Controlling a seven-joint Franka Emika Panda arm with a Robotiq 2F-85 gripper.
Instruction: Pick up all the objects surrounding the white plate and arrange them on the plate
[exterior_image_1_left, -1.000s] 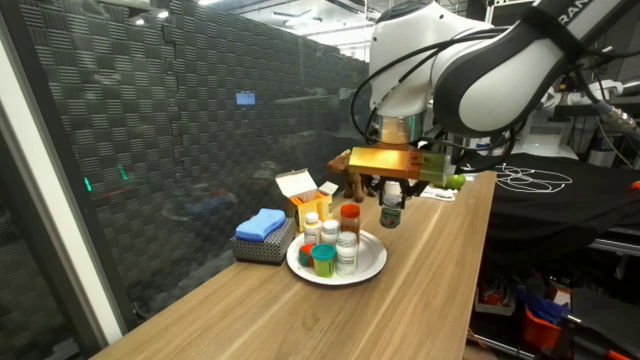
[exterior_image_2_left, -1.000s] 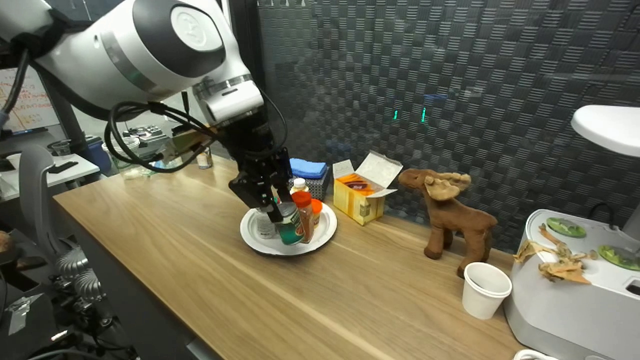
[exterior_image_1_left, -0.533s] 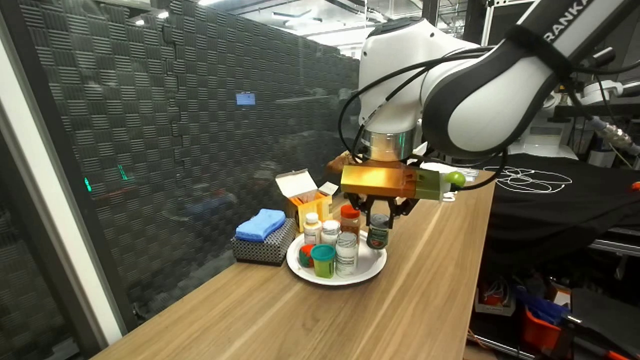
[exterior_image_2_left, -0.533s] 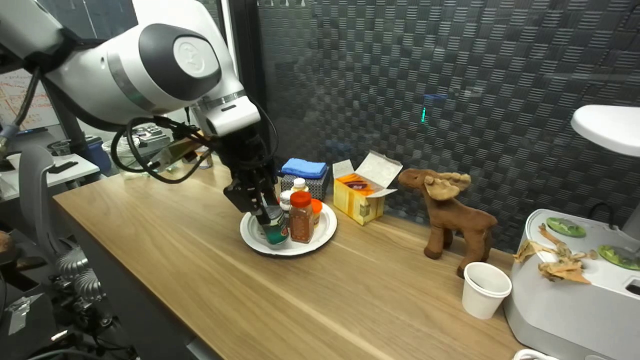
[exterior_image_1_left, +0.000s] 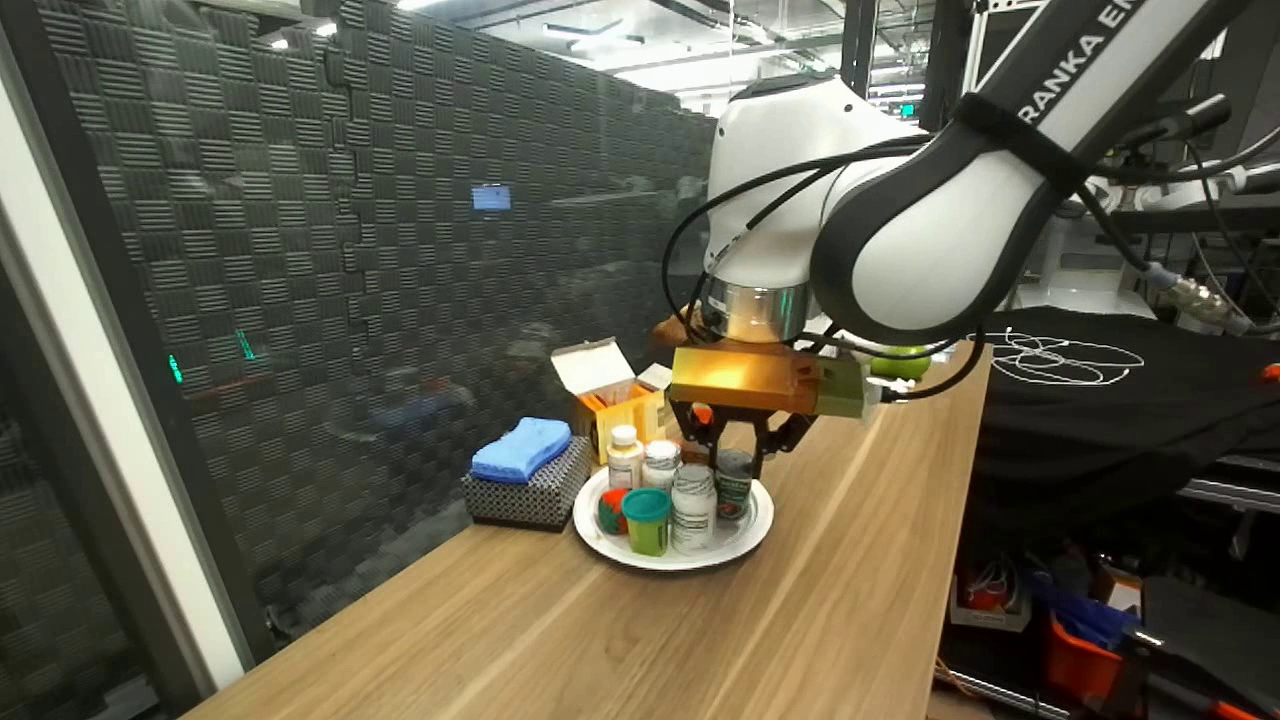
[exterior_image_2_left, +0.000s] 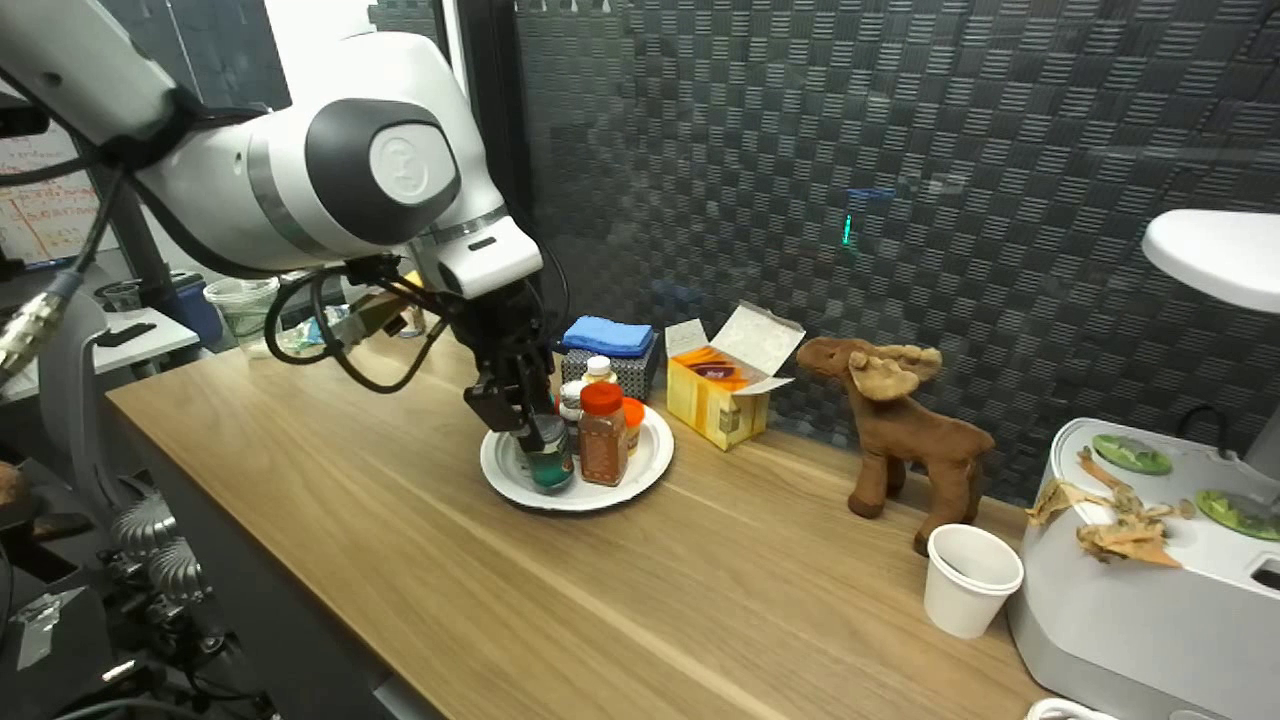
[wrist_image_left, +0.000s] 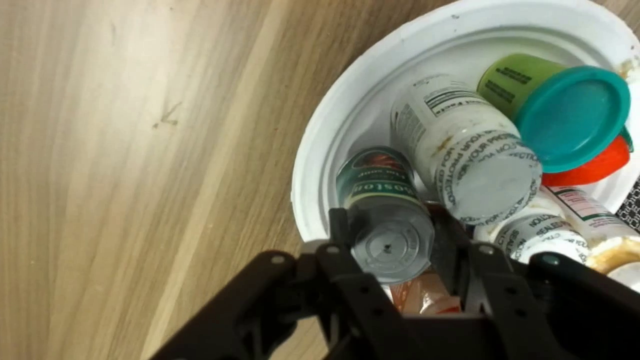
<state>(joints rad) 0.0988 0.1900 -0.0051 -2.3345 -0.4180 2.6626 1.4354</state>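
Observation:
A small bottle (wrist_image_left: 392, 245) with a dark green label and clear grey top stands between the fingers of my gripper (wrist_image_left: 389, 217), which is shut on it. Its base is over the inside of the white plate (wrist_image_left: 312, 175); contact with the plate is hard to tell. Close beside it on the plate is a white bottle (wrist_image_left: 470, 150). A green tub with a teal lid (exterior_image_1_left: 648, 520) and a red cup (exterior_image_1_left: 612, 510) sit at the near left in an exterior view. Two more white bottles (exterior_image_1_left: 660, 462) and a red-capped brown jar (exterior_image_2_left: 603, 440) share the plate.
Behind the plate are a blue block (exterior_image_1_left: 522, 450) on a patterned box (exterior_image_1_left: 530, 498) and an opened yellow carton (exterior_image_2_left: 715, 400). A plush moose (exterior_image_2_left: 900, 440), white paper cups (exterior_image_2_left: 970, 580) and a grey appliance (exterior_image_2_left: 1150, 590) stand farther along the table.
My gripper has come down and across with the green-labelled bottle, from beside and above the plate to inside its rim. The bottle now looks more upright. The other things have stayed put.

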